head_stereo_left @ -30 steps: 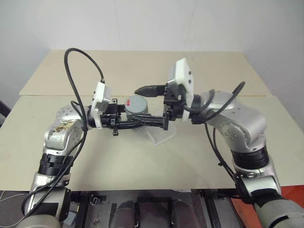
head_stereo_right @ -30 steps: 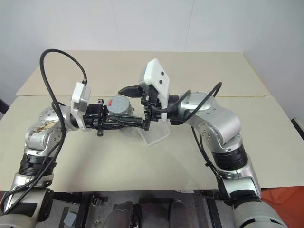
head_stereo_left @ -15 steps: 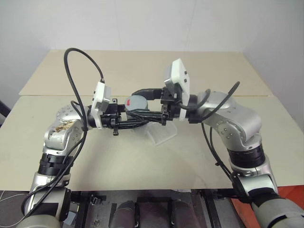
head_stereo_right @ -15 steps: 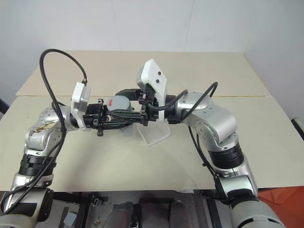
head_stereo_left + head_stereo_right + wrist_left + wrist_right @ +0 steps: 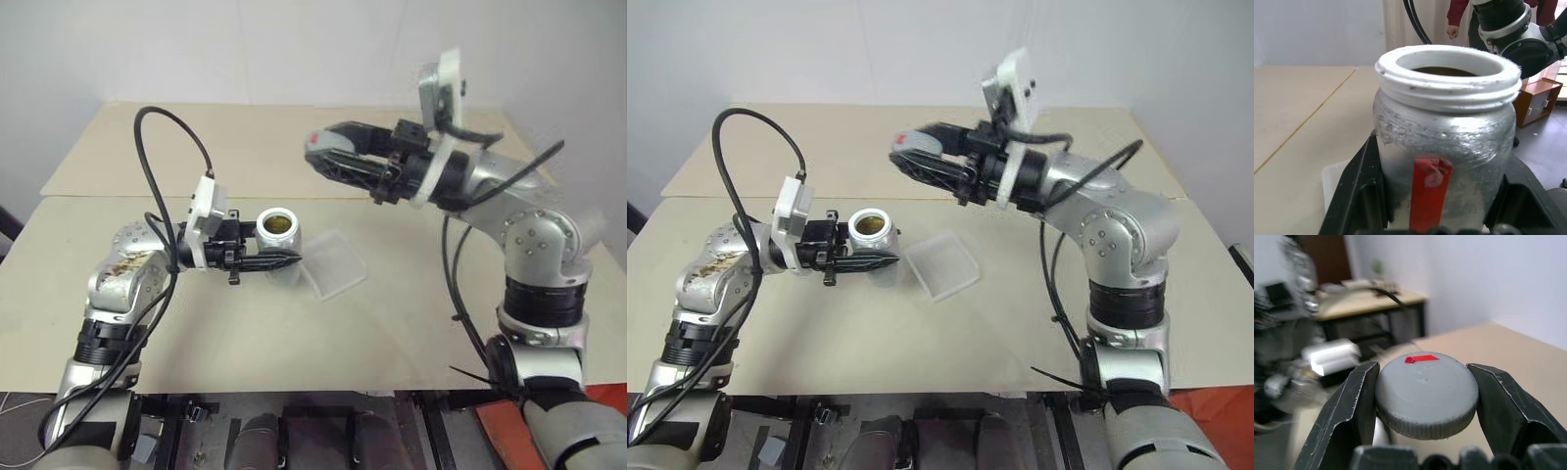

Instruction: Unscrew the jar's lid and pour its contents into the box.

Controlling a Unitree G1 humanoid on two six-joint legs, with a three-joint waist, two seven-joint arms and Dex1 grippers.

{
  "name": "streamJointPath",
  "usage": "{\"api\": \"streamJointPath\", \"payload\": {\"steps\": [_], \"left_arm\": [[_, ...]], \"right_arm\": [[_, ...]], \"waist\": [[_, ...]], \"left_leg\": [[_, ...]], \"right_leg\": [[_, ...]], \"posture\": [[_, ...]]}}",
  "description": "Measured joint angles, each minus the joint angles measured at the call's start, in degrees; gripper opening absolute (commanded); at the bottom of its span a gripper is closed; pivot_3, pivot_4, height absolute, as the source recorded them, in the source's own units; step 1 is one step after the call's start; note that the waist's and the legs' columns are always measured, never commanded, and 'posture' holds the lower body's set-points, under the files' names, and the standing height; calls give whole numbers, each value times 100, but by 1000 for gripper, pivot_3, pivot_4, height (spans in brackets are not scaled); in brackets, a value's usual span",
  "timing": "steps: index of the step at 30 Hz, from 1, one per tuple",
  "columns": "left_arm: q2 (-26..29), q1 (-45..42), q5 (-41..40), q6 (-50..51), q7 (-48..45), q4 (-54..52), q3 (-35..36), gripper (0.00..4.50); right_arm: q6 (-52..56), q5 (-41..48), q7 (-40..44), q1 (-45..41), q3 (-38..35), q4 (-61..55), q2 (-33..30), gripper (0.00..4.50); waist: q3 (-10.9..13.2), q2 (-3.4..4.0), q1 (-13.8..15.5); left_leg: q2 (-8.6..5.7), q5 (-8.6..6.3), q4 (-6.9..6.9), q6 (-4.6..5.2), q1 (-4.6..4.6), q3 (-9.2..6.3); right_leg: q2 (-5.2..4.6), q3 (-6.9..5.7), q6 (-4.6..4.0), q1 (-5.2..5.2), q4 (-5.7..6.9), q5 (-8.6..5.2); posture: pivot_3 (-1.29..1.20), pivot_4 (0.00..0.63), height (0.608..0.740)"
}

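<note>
So the lid (image 5: 324,143) is off. The right gripper (image 5: 1425,404) has its jaws clamped on the lid's rim and holds it up in the air, well apart from everything, above the back half of the counter (image 5: 411,313). The left gripper (image 5: 279,258) is clenched around the jar (image 5: 277,235), which sits upright with its white mouth open. You can see the yellowish-brown contents (image 5: 276,225) down inside. The box (image 5: 333,264) lies flat on the counter just beside the jar, on the robot's right of it.

What I'd worry about from here:
- The box is shallow with low walls, so if the jar tips too fast or from too high, the bits could bounce straight out.
- Clear light plastic, nothing pinning it. If the jar rim or the jaws bump it, I'd guess it slides.
- The jaws grip the jar low on its body. A big tilt could let it twist in the grip.
- The right arm with the lid could drift into the pour path if it comes back down.

Room-wise it looks fine. There's plenty of bare counter around the box on all sides, and the counter's edges are well away. The seam between the two counter panels runs behind the jar, not under the box.
</note>
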Motion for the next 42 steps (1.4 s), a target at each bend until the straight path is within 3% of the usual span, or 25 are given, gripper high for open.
{"api": "streamJointPath", "payload": {"steps": [6,13,18,24,29,32,34,38,42], "left_arm": [[96,-2,83,-12,226,73,171,1925],[-76,1,101,-12,687,70,250,1925],[-228,-6,309,-171,1032,70,245,1925],[-487,-158,1135,-884,1658,254,-53,1925],[-696,-659,3459,-3045,3479,1353,-797,1925],[-29,-1519,6147,-5156,5688,2469,-1950,1925],[339,-2310,7873,-5887,7496,3046,-2711,1925],[313,-3570,10438,-5992,10373,3904,-4244,1925],[-121,-3763,11439,-5795,11446,4591,-5120,1925]], "right_arm": [[-871,-1259,-349,1847,45,79,-433,2759],[-1350,-1891,-610,2706,172,527,-195,2759],[-1495,-2232,-579,2997,338,909,-176,4365],[-1293,-2155,-158,2958,370,764,-515,4461],[-46,-995,698,2168,84,-93,-1154,4461],[641,-215,1241,1457,-52,-407,-1508,4461],[946,120,1501,1182,-59,-384,-1657,4461],[1125,255,1810,798,135,-215,-1823,4461],[1127,250,1853,764,225,-149,-1853,4461]], "waist": [[1,-1,-28],[1,-2,-70],[2,-3,-49],[2,-3,-26],[3,-4,-10],[6,-10,19],[6,-11,72],[4,-7,162],[4,-7,176]], "left_leg": [[-3,0,-2,0,-4,4],[-1,3,1,-5,15,10],[-1,3,1,-4,24,10],[-3,2,2,-4,24,9],[-2,2,-1,-3,27,6],[-1,2,-16,-4,26,5],[2,-2,-15,2,11,4],[-9,-17,-5,28,-23,8],[-16,-3,30,5,-96,19]], "right_leg": [[4,6,2,-8,0,-1],[6,26,2,-7,-6,-1],[5,28,1,3,-11,-1],[4,27,1,7,-15,-1],[5,27,-5,10,-24,5],[7,21,-13,10,-46,12],[-1,11,-8,7,-56,15],[-21,-10,10,3,-56,21],[-36,-23,24,-60,-43,21]], "posture": [[0,150,740],[0,150,740],[0,150,740],[0,150,740],[0,150,740],[0,150,740],[0,150,740],[0,150,740],[0,150,740]]}}
